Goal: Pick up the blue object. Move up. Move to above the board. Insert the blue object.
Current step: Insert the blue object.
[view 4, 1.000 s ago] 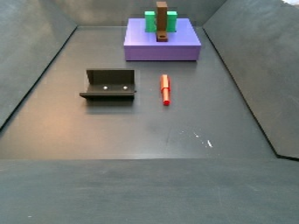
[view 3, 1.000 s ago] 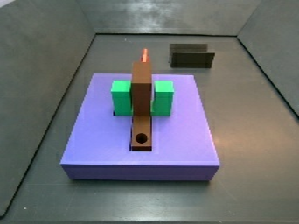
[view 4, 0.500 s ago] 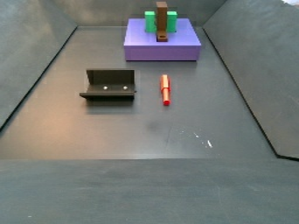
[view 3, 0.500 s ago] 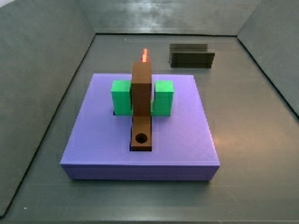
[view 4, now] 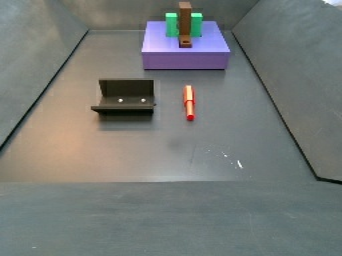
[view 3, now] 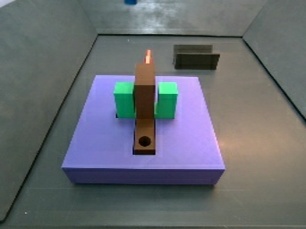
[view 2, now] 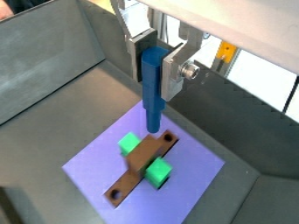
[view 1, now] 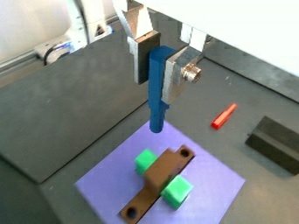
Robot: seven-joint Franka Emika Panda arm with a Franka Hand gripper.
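While the pincer grips the blue object, it hangs high above the board.

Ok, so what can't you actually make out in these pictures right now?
- Gripper: shut on the thin blue rod in both wrist views; only a blue speck at a side view's top edge, absent from the other.
- Long brown board: far and small in a side view, its hole unreadable; clear in.
- Thin red peg: partly hidden behind the board in one side view, in plain sight in the other.
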